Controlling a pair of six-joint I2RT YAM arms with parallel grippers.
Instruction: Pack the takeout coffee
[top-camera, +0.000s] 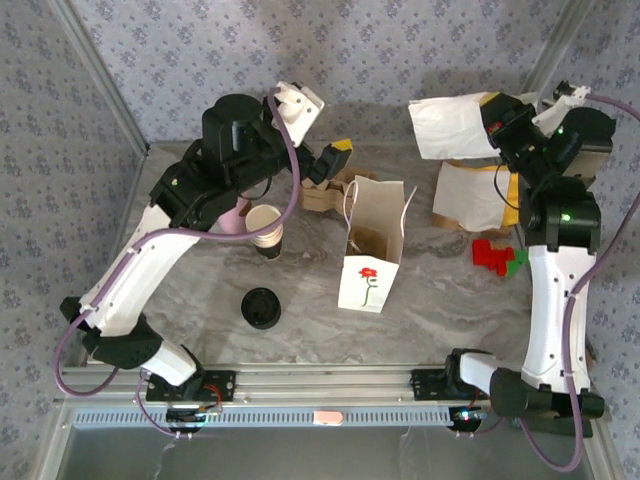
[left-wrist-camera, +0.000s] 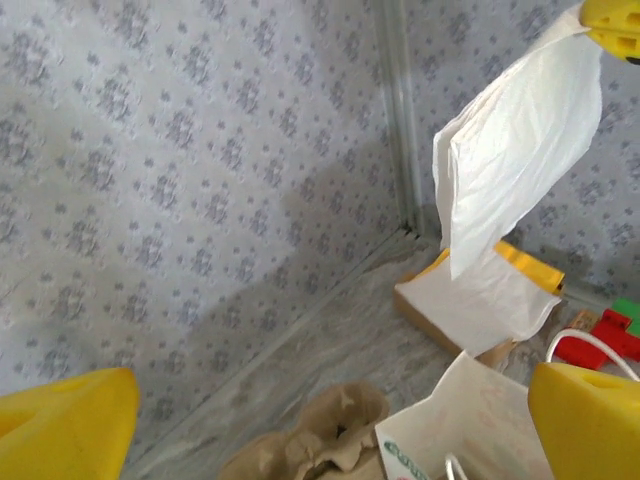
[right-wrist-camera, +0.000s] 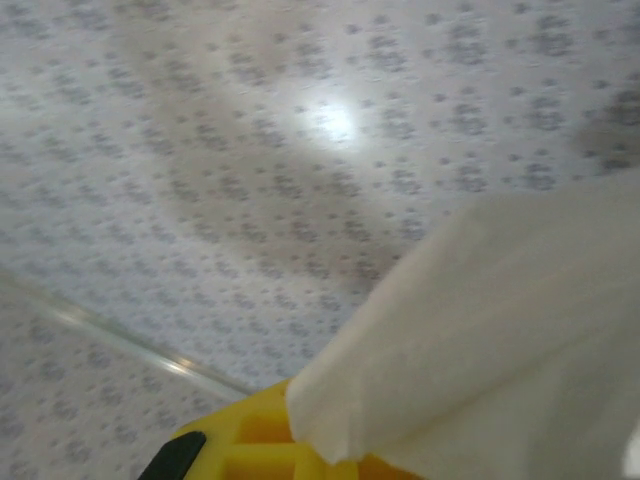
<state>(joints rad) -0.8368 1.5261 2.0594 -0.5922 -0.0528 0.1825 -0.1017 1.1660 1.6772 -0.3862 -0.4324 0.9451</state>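
The coffee is standing upright on the table, left of centre and close to the near edge, its black lid facing up. It is standing apart from everything else, with no gripper touching it.

Beyond it, toward the far edge, a lidless cup is standing upright beneath the left arm. To the right of the coffee, near the table's centre, a white bag with a red flower print is standing with its top open. A brown carrier is lying just past the bag's far left corner.

The left gripper is hovering above the carrier. Its yellow fingers are spread wide at the two lower corners of the left wrist view, and they are holding nothing.

The right gripper is hanging raised over the far right corner. Its jaws are pinching the edge of a white napkin, which is drooping from a yellow finger.

Under the raised napkin a pile of more napkins is resting near the far right corner, with something brown and yellow showing beneath it. A red block and a green block are lying just beside each other at the right edge, between the pile and the right arm.
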